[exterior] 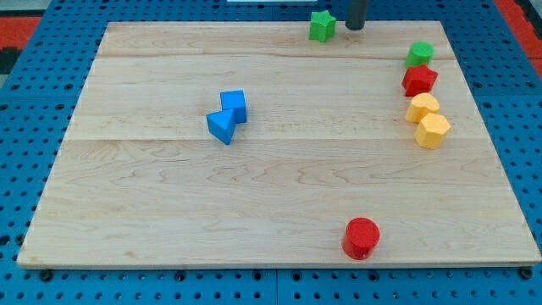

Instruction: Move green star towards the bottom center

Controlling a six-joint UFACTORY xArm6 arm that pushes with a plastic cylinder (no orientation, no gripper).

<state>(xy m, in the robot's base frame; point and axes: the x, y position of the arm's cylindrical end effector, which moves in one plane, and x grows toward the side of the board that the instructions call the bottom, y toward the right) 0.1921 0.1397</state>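
Observation:
The green star point(322, 25) lies at the top edge of the wooden board point(279, 212), a little right of centre. My tip point(355, 26) stands just to the star's right, a small gap away, at the board's top edge. The rod rises out of the view's top.
A blue cube point(234, 105) touches a blue wedge-like block point(221, 126) left of centre. At the right, top to bottom: a green block point(419, 54), a red block point(419, 80), two yellow blocks point(423, 108) point(433, 130). A red cylinder point(362, 237) stands near the bottom edge.

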